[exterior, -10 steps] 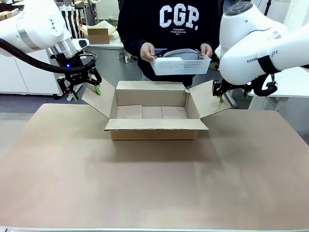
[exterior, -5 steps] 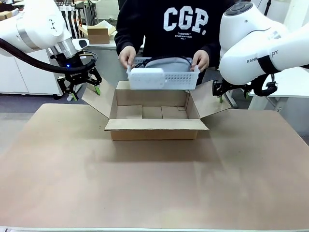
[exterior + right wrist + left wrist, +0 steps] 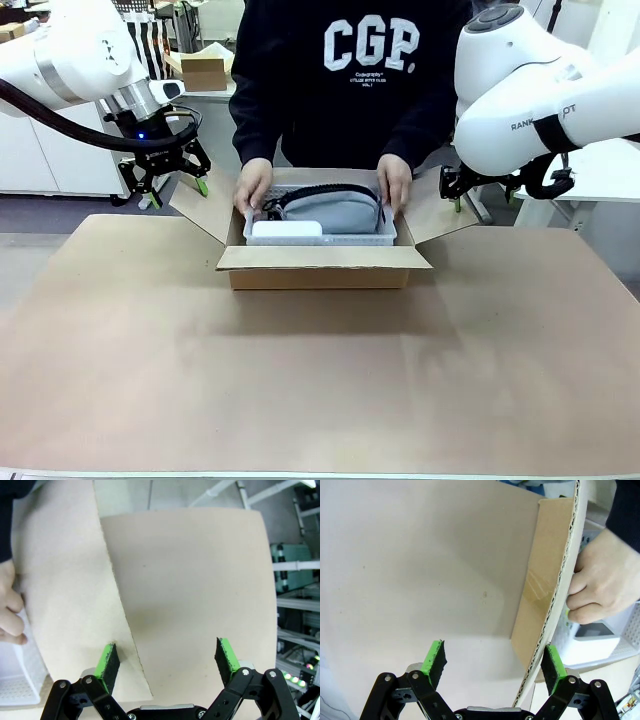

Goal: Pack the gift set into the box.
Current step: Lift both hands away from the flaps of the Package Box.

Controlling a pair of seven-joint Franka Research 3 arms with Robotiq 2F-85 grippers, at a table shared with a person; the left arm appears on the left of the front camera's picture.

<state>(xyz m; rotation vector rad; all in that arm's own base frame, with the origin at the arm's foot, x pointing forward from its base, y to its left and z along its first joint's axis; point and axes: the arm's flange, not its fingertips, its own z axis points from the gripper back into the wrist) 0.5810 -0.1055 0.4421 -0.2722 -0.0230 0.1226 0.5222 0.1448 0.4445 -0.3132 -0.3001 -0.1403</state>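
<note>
- The left gripper [image 3: 178, 192] was open, with nothing between its green pads [image 3: 435, 656]. It hung at the far left of the table [image 3: 320, 400], just beside the left flap [image 3: 200, 205] of the box [image 3: 320, 278].
- In the left wrist view, this gripper [image 3: 493, 657] had the edge of that flap [image 3: 545, 580] between its fingers, close to one pad. I could not tell if the pad touched the cardboard.
- The right gripper [image 3: 483, 195] was also open and empty. It hung at the far right, just beside the right flap [image 3: 430, 205].
- In the right wrist view, the right gripper [image 3: 167, 659] looked down on the flap [image 3: 65, 580] and on the brown table [image 3: 200, 580]. The edge of the flap ran near one green pad [image 3: 108, 662].
- The box stood in the middle of the table, toward the far side, with all four flaps open.
- Inside the box was a white basket [image 3: 388, 236], and the gift set lay in this basket: the grey pouch [image 3: 335, 210] with its dark band in the middle, and the small white item [image 3: 287, 229] at the near left, just beside the pouch.
- The person stood at the far side and held the basket at both ends, with one hand [image 3: 252, 185] on the left end and the other hand [image 3: 394, 180] on the right end.
- Each wrist view also showed a hand on the basket: one [image 3: 605, 580] behind the left flap, the other [image 3: 10, 605] beside the right flap.
</note>
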